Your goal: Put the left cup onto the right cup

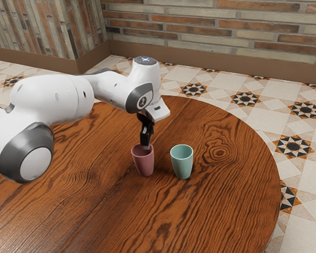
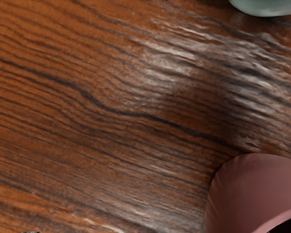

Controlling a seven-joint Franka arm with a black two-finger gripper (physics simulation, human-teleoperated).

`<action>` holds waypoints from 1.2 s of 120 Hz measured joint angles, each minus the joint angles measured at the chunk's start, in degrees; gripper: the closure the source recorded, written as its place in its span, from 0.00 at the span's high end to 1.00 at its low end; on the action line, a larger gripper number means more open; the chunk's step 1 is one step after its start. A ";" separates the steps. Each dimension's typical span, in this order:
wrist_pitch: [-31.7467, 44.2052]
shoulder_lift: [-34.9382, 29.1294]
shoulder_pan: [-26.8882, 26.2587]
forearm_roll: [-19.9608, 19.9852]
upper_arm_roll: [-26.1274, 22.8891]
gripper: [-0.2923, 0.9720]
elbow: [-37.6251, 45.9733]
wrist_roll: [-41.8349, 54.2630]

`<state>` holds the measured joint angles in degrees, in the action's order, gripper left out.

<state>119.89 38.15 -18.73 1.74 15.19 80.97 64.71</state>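
Note:
The pink cup point(image 1: 142, 159) stands upright on the wooden table point(image 1: 95, 211), on the exterior view's left of the teal cup point(image 1: 181, 161), with a small gap between them. My gripper point(image 1: 146, 145) points straight down at the pink cup's far rim, its tip right at the rim. In the wrist view the pink cup point(image 2: 254, 194) looms large just under my hand, and a sliver of the teal cup point(image 2: 266, 6) lies farther off across the wood.
The round table's edge point(image 1: 276, 174) curves past the teal cup on the exterior view's right, with patterned floor tiles beyond it. Brick walls stand at the back. My white arm point(image 1: 52, 110) spans the table's left part.

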 joint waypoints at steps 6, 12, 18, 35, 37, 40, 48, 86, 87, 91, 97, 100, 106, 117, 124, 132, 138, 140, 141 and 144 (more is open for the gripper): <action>0.13 0.13 0.01 0.22 -0.01 0.57 0.00 0.09; 0.23 0.30 -0.02 0.39 -0.02 0.53 0.00 0.16; 0.33 0.46 -0.06 0.58 0.00 0.50 0.01 0.23; 0.66 0.85 -0.08 1.29 -0.03 0.44 0.15 0.39; 0.69 0.89 -0.07 1.41 -0.04 0.43 0.18 0.41; 0.73 0.92 -0.08 1.59 -0.04 0.41 0.25 0.42; 0.82 0.89 -0.08 1.96 -0.06 0.36 0.53 0.45; 0.96 -0.07 -0.31 4.27 0.01 0.20 2.11 0.30; 0.97 -0.11 -0.30 4.31 0.01 0.20 2.16 0.29; 0.98 -0.29 -0.32 4.45 0.01 0.19 2.45 0.25; 0.99 -0.58 -0.29 4.60 0.01 0.18 2.74 0.19; 0.99 -0.73 -0.28 4.68 0.01 0.18 2.83 0.17; 0.96 -0.99 -0.26 4.78 0.05 0.17 3.00 0.12; 0.90 -1.87 -0.18 4.85 0.09 0.16 4.40 0.03; 0.88 -2.62 -0.08 4.86 0.12 0.16 5.55 -0.03; 0.84 -3.45 -0.01 4.84 0.21 0.15 6.41 -0.10; 0.81 -4.24 0.00 4.80 0.24 0.15 7.13 -0.16; 0.81 -4.55 0.01 4.78 0.25 0.15 7.38 -0.19; 0.80 -4.67 0.01 4.77 0.25 0.15 7.48 -0.20; 0.79 -5.27 0.01 4.71 0.26 0.15 7.94 -0.23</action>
<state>120.68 32.88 -18.72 6.44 15.45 88.91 64.48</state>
